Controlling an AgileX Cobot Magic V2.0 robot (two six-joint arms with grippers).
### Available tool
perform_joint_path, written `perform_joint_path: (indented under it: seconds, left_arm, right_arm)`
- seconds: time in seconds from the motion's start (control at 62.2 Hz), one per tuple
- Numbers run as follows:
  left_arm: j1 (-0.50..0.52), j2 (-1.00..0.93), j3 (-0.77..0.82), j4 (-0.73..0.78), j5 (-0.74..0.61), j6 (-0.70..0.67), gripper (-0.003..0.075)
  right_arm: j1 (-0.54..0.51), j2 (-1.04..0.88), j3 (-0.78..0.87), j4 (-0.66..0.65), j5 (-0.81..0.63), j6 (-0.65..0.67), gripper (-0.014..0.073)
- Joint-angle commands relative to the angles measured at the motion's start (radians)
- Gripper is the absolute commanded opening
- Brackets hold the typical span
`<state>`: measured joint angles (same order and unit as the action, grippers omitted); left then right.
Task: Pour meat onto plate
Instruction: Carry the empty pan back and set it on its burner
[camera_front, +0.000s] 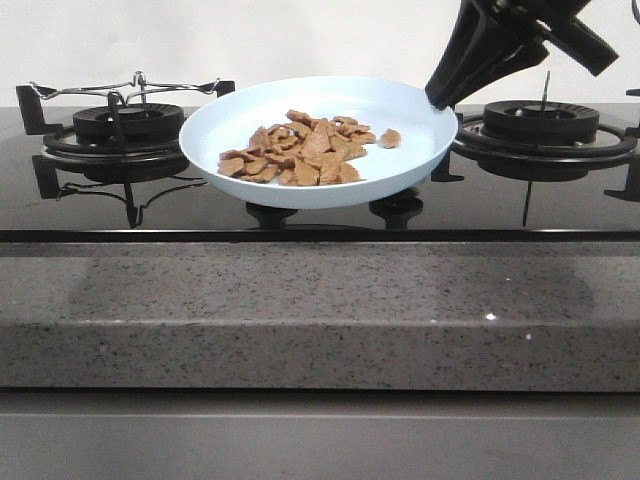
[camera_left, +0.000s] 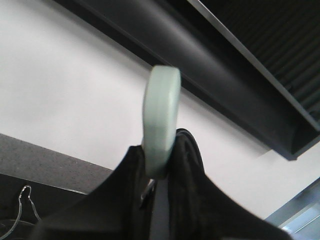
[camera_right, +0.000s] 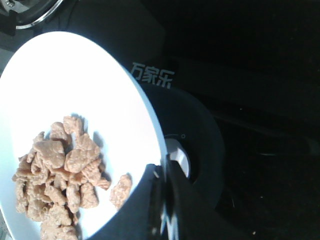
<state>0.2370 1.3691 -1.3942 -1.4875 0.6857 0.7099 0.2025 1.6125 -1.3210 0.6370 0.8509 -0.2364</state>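
The pale-blue plate (camera_front: 320, 192) is held over the black hob with its left side a little lower. The meat (camera_front: 300, 152), a heap of small tan pieces, lies on the plate, mostly left of centre. My right gripper (camera_front: 441, 98) is shut on the plate's right rim. In the right wrist view the plate (camera_right: 100, 85) and meat (camera_right: 57, 172) lie beside the right gripper (camera_right: 162, 175). My left gripper (camera_left: 161, 167) is shut on a pale-green handle (camera_left: 161, 115), raised before a white wall. The pan itself is out of view.
A gas burner with a pan rest (camera_front: 125, 125) stands at the left, another burner (camera_front: 545, 122) at the right behind the right gripper. The grey speckled counter edge (camera_front: 320, 310) runs across the front. A dark round hob part (camera_right: 195, 145) sits below the plate.
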Motion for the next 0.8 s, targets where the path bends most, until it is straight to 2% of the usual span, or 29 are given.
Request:
perform_joint_path:
  seconds: [0.0, 0.225, 0.354, 0.788]
  left_arm:
    - [0.047, 0.014, -0.033, -0.138, 0.035, -0.044, -0.002]
    - [0.084, 0.133, -0.033, -0.209, 0.04, -0.082, -0.002]
    - [0.075, 0.225, -0.033, -0.251, 0.106, -0.095, -0.002]
    - [0.068, 0.37, -0.029, -0.247, 0.106, -0.157, -0.002]
  right_arm:
    - [0.0, -0.051, -0.023, 0.045, -0.022, -0.008, -0.0051]
    - [0.0, -0.051, -0.023, 0.045, -0.022, -0.008, -0.0051]
    - [0.0, -0.051, -0.023, 0.045, -0.022, -0.008, -0.0051]
    - [0.0, -0.051, -0.023, 0.045, -0.022, -0.008, -0.0051]
